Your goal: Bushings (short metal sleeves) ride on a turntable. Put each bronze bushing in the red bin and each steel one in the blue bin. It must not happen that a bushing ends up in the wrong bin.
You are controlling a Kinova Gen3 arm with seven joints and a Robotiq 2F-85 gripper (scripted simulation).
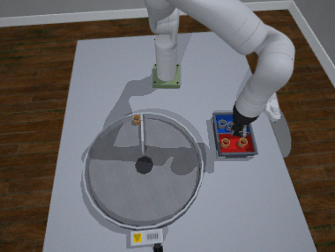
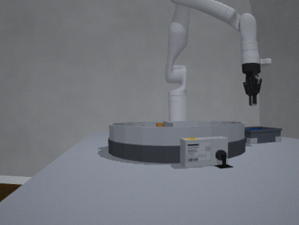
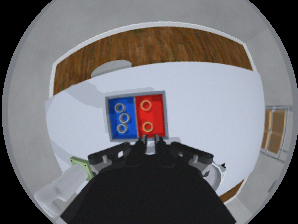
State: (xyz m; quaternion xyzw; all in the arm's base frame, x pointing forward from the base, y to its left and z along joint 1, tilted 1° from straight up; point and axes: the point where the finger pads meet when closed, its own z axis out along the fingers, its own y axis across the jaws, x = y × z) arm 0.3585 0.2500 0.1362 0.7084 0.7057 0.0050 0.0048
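Observation:
My gripper (image 1: 239, 134) (image 2: 252, 103) (image 3: 150, 139) hangs high above the bins, pointing down, its fingertips a narrow gap apart with nothing between them. The red bin (image 1: 234, 150) (image 3: 157, 117) holds two bronze bushings, one (image 1: 226, 145) (image 3: 146, 110) and another (image 1: 242, 145) (image 3: 147, 131). The blue bin (image 1: 225, 118) (image 3: 131, 102) holds three steel bushings in the wrist view, at its top (image 3: 120, 112), middle (image 3: 124, 122) and bottom (image 3: 122, 132); the gripper partly hides that bin in the top view. One bronze bushing (image 1: 137, 122) (image 2: 160, 124) stands on the turntable (image 1: 145, 198), by the rim.
A light divider bar (image 1: 142, 137) runs from the turntable's dark hub (image 1: 144, 165) to its rim, just beside the bronze bushing. The turntable has a raised wall (image 2: 149, 134). A labelled control box (image 1: 146, 237) (image 2: 201, 153) stands at its front. The bins share a grey-walled tray (image 2: 267, 134).

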